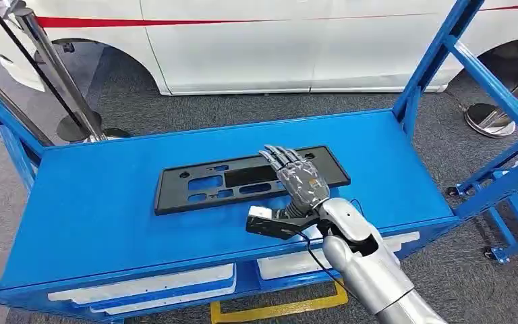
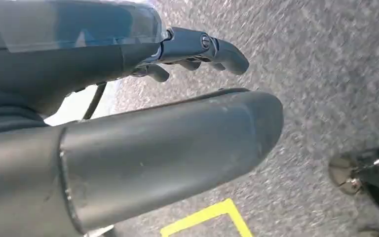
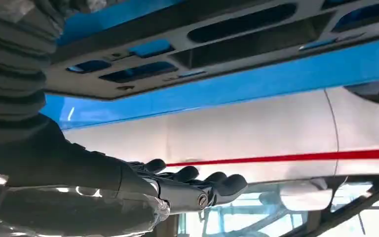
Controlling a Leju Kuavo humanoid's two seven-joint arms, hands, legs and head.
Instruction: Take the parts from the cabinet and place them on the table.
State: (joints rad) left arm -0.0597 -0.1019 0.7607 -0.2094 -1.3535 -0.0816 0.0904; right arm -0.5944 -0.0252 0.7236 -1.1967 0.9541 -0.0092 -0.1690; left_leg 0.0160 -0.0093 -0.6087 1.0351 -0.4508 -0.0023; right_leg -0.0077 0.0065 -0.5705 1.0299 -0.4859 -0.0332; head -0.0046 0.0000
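Note:
A long black plastic panel (image 1: 243,180) with several cut-outs lies flat on the blue table top (image 1: 108,202), near its middle. My right hand (image 1: 298,177) hovers over the panel's right part, fingers stretched out and apart, holding nothing. The right wrist view has the same panel (image 3: 237,44) lying on the blue surface, with the dark fingers (image 3: 192,185) extended away from it. My left hand (image 2: 197,49) hangs over grey carpet, fingers loosely curved with nothing in them.
Blue frame posts (image 1: 438,54) rise at the table's right and left corners. A white car (image 1: 276,40) stands behind the table. Chrome stanchions (image 1: 61,74) stand at back left and right. White trays (image 1: 148,283) sit under the table front. Yellow tape (image 1: 276,310) marks the floor.

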